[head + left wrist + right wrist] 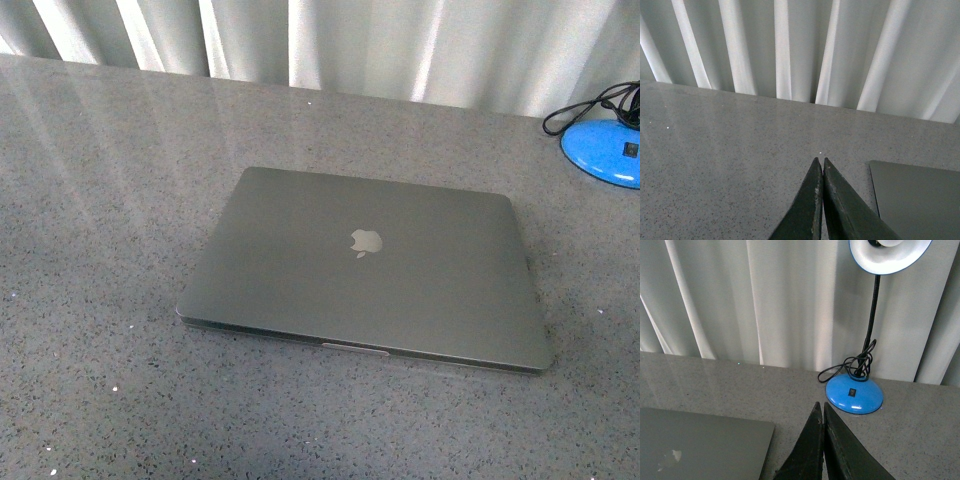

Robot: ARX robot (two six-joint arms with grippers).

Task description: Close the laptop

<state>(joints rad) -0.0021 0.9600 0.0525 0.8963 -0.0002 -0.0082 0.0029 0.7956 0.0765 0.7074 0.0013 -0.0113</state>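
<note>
Laptop (365,270) lies centre frame on the tabletop (100,200), lid flat down, logo up: closing looks done. Left claw (820,165) and right claw (820,407) pinched together, empty, clear of it.

The left pincer (820,165), tips pressed together, hovers beside the laptop (920,200) corner.
</note>
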